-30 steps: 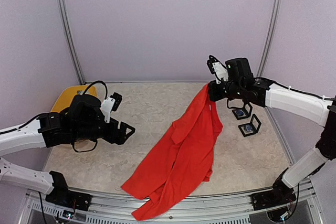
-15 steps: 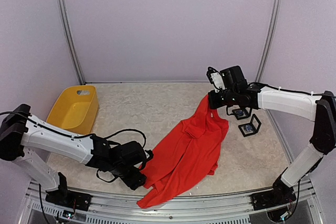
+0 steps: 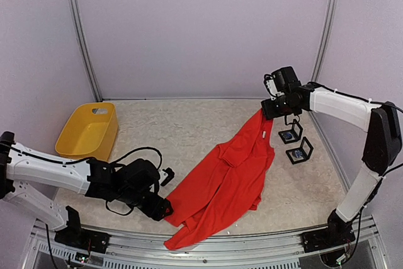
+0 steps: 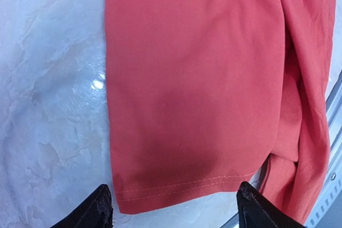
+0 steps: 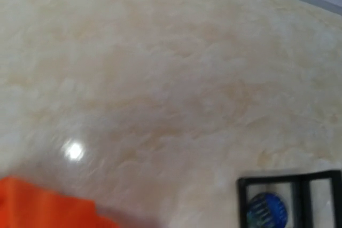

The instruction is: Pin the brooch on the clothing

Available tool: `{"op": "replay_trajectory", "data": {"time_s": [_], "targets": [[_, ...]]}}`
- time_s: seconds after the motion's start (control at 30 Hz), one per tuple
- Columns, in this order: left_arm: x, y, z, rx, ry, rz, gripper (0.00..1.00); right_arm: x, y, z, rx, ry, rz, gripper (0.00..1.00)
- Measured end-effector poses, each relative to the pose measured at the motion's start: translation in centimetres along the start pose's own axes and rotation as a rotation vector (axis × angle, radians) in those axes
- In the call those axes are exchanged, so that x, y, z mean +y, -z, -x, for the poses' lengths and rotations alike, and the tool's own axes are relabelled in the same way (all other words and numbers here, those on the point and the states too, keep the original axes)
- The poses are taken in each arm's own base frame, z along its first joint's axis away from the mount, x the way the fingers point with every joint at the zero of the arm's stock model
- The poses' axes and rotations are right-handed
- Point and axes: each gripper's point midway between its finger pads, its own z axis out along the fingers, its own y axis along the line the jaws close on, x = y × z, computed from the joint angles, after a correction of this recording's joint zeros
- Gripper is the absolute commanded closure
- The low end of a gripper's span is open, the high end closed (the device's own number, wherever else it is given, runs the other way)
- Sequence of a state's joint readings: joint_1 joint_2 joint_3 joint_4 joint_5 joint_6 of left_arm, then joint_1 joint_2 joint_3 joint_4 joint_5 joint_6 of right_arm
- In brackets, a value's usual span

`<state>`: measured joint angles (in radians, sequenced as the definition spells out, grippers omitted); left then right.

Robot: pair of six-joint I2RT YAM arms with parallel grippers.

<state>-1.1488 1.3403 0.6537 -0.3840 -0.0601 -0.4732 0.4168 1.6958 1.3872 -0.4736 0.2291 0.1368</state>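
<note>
We see the red T-shirt [image 3: 220,184] lying on the table [image 3: 189,130], one corner lifted at our right gripper [image 3: 269,112], whose grip we cannot tell. Our left gripper [image 4: 175,202] gapes wide over its hem.

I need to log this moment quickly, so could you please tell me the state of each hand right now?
Left hand: open, at the hem of the red T-shirt.
Right hand: cannot be told, fingers not visible.
</note>
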Motion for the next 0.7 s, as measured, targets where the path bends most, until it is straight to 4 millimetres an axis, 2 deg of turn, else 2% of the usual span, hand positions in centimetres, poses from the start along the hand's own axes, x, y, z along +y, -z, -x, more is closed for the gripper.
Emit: {"op": "replay_trajectory", "data": {"time_s": [0.1,0.17,0.23,0.3,0.33,0.5,0.63,0.7], "targets": [[0.8,0.2,0.4,-0.030,0.072,-0.013,0.33,2.1,0.7,-1.6,0.029,0.056,0.012,0.36],[1.5,-0.2,0.0,-0.021,0.116,-0.003,0.35,3.2,1.0,-3.5,0.070,0.086,0.027,0.36],[1.9,-0.8,-0.5,-0.002,0.134,0.006,0.37,3.7,1.0,-5.6,0.119,0.111,0.034,0.38],[1.9,-1.6,-1.0,0.025,0.143,0.008,0.43,4.0,0.9,-7.5,0.169,0.135,0.036,0.38],[1.9,-2.0,-1.2,0.034,0.145,0.009,0.49,4.0,0.9,-8.1,0.188,0.146,0.033,0.38],[1.2,-2.9,-0.3,0.024,0.140,-0.012,0.98,4.9,1.7,-10.0,0.246,0.217,-0.010,0.43],[1.1,-3.2,-0.3,0.029,0.130,-0.014,1.00,7.2,2.3,-10.7,0.245,0.293,0.071,0.44],[1.2,-3.2,-0.3,0.027,0.128,-0.009,1.00,9.9,3.0,-11.3,0.209,0.368,0.183,0.47]]}}
